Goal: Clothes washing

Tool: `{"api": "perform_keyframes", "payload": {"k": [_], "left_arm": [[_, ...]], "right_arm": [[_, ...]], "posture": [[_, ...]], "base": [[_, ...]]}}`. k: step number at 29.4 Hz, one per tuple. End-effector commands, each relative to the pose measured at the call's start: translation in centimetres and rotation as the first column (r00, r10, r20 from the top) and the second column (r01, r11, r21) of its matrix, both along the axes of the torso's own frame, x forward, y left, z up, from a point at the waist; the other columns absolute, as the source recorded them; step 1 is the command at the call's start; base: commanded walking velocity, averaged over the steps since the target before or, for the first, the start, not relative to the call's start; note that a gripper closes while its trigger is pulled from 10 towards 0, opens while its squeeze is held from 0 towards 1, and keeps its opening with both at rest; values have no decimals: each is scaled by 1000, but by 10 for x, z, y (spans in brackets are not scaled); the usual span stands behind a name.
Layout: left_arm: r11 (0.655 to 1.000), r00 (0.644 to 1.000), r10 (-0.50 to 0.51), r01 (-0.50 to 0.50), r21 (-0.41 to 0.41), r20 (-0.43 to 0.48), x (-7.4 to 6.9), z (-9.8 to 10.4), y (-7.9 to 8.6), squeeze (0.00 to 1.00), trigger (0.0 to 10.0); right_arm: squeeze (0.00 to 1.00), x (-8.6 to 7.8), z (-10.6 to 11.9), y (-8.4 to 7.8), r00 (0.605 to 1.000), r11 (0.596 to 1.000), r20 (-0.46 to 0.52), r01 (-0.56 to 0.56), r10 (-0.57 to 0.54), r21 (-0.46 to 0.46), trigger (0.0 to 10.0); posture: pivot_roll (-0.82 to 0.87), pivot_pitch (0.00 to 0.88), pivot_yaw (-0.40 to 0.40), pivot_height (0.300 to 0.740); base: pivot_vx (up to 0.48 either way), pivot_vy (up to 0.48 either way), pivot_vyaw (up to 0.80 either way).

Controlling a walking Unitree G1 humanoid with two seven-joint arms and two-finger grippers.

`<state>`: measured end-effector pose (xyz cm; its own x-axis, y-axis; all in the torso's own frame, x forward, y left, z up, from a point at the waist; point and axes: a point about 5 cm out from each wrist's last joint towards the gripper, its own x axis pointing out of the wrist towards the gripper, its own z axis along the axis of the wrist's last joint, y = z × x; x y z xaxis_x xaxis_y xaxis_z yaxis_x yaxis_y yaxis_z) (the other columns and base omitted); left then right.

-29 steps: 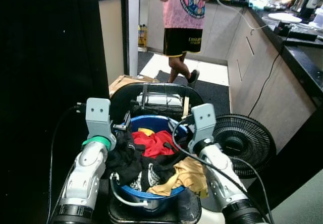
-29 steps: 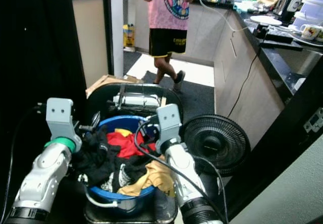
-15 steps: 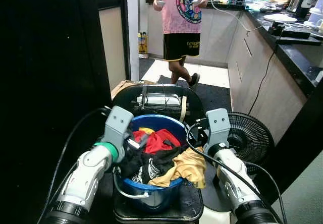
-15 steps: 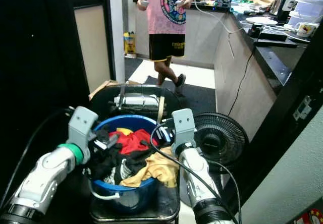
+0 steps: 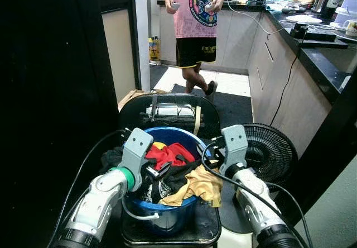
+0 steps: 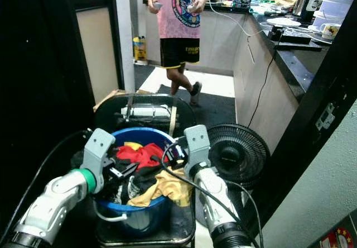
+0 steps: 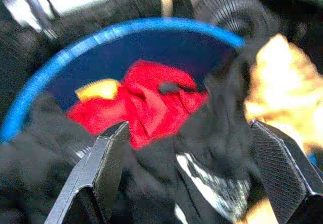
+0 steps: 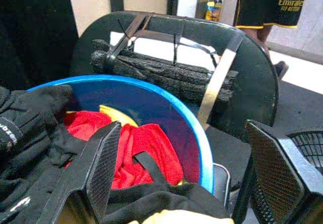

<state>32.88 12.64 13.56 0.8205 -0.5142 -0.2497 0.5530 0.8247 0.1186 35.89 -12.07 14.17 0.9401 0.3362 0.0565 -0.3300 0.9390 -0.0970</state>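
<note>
- I judge this the picking-out step: the clothes sit heaped in the blue basin [image 5: 167,203] on a black chair [image 5: 167,105], and nothing is lifted out of it yet
- My left pincer [image 5: 159,171] hangs over the basin's left rim with its fingers spread wide, pinching nothing; the left wrist view looks between them onto the red garment [image 7: 146,100] and the black garment [image 7: 212,148]
- My right pincer [image 8: 181,178] is at the basin's right rim, fingers likewise spread and empty, just above the mustard-yellow garment [image 5: 202,184] that droops over that rim
- Next, I reckon, one pincer must drop into the heap and close on a single fold; the black cloth lies tangled over the others, so a clean one-piece grab looks tricky
- Hard to make out: the left wrist view is blurred; how deep the pile goes is hidden; the basin's bottom and the chair seat are covered
- A person [image 5: 198,13] stands beyond, cut off at the top edge; a floor fan [image 5: 268,150] stands right of the chair
</note>
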Motion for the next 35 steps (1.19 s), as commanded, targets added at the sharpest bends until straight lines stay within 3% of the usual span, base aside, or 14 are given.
{"api": "perform_keyframes", "payload": {"k": [1,5,6,7,13,15,16,17,19,20,26,29,35], "left_arm": [[998,995,-4,10,59,-103,-5,-20,1,1000,10000],[997,993,6,4,79,-117,-5,-25,0,1000,10000],[995,990,45,-32,98,-130,-2,-29,0,635,10000],[989,988,101,-87,119,-119,2,-31,3,0,10000],[984,984,139,-125,130,-107,4,-32,5,0,10000],[938,939,345,-344,41,-14,17,-14,29,0,10000],[938,939,345,-344,41,-14,17,-14,29,0,10000],[911,911,412,-412,-2,-1,19,-8,43,0,10000],[911,911,412,-412,-2,-1,19,-8,43,0,10000],[875,876,482,-482,-44,8,19,-2,66,0,10000],[862,867,499,-496,-102,-1,18,3,79,0,10000],[859,853,505,-512,-24,-129,11,-16,88,0,10000],[876,847,467,-482,3,-254,2,-34,84,8,10000]], "right_arm": [[0,1,-2,4,1000,1000,-11,-15,15,-10,10000],[0,1,-3,5,1000,1000,-15,-19,19,-13,10000],[0,2,-2,7,1000,999,-16,-27,27,-20,10000],[0,3,-2,8,999,999,-16,-33,33,-24,10000],[0,3,-1,9,999,999,-16,-37,36,-26,10000],[0,3,1,8,999,999,-13,-39,39,-23,10000],[0,3,1,8,999,999,-13,-39,39,-23,10000],[0,4,1,7,999,999,-13,-40,40,-22,10000],[0,4,1,7,999,999,-13,-40,40,-22,10000],[0,5,1,7,999,999,-13,-46,46,-22,10000],[0,6,3,9,998,998,-12,-55,55,-23,10000],[0,6,4,12,997,997,-8,-72,71,-30,10000],[0,6,4,12,997,996,-5,-82,82,-42,10000]], "posture": [[-24,0,-4,740],[-26,0,-5,740],[-26,0,-5,740],[-31,0,-5,740],[-31,0,-5,740],[-37,0,-3,740],[-37,0,-3,740],[-34,0,-7,740],[-34,0,-7,740],[-32,0,-13,740],[-29,0,-18,740],[-33,0,-26,740],[-31,0,-35,740]], "base": [[0,0,0],[0,0,0],[0,0,0],[0,0,0],[0,0,0],[0,0,0],[0,0,0],[0,0,0],[0,0,0],[0,0,0],[0,0,0],[0,0,0],[0,0,0]]}}
